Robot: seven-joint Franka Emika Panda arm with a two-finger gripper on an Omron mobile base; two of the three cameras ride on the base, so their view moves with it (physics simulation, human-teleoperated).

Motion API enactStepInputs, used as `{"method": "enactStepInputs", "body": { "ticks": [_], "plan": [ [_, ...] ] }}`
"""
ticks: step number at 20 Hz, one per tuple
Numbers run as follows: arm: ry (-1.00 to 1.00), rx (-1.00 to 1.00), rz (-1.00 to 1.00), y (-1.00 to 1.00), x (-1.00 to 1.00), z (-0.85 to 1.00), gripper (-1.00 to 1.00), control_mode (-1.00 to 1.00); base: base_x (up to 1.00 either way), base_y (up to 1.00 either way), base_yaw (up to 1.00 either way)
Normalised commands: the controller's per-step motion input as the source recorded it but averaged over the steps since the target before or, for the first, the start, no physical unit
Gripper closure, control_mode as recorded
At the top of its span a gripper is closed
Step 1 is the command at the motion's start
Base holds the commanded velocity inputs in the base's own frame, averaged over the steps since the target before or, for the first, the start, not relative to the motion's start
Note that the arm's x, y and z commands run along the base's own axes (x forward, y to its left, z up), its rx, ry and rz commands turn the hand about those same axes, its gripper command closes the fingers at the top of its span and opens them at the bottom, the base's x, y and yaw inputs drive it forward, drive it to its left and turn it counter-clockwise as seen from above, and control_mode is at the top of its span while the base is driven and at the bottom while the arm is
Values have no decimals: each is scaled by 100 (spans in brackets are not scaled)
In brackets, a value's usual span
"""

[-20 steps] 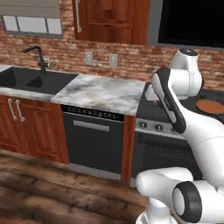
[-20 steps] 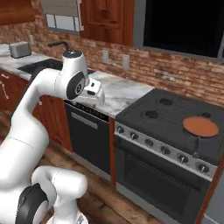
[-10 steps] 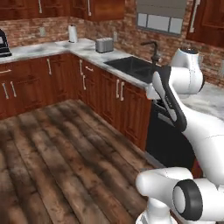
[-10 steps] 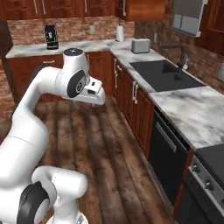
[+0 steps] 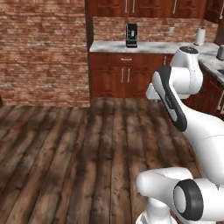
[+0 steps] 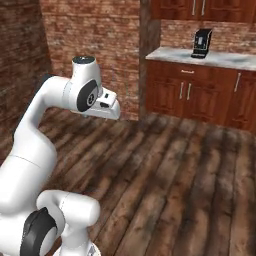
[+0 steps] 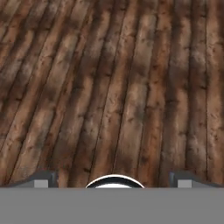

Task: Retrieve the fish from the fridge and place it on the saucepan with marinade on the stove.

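Wooden floor (image 7: 112, 87) lies below the gripper (image 7: 112, 177), whose jaws stand spread and empty. Fish and fridge are nowhere near the jaws; probably the base could overshoot while turning, facing brick wall (image 5: 43, 48) instead.

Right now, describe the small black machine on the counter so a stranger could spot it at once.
Start at the red brick wall, then move right to the marble-topped counter over dark wooden cabinets. The black coffee machine stands upright near the counter's left end, against the brick backsplash. It is dark and boxy, unlike the white paper towel roll farther right.
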Motion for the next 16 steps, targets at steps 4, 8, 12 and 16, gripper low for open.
{"method": "enactStepInputs", "body": {
  "ticks": [4,8,12,16],
  "plan": [
    [0,0,0,0,0,0,-100,100,-1,0,100],
    [0,0,0,0,0,0,-100,100,-12,0,100],
    [0,0,0,0,0,0,-100,100,-13,0,100],
    [0,0,0,0,0,0,-100,100,-12,0,100]
  ]
}}
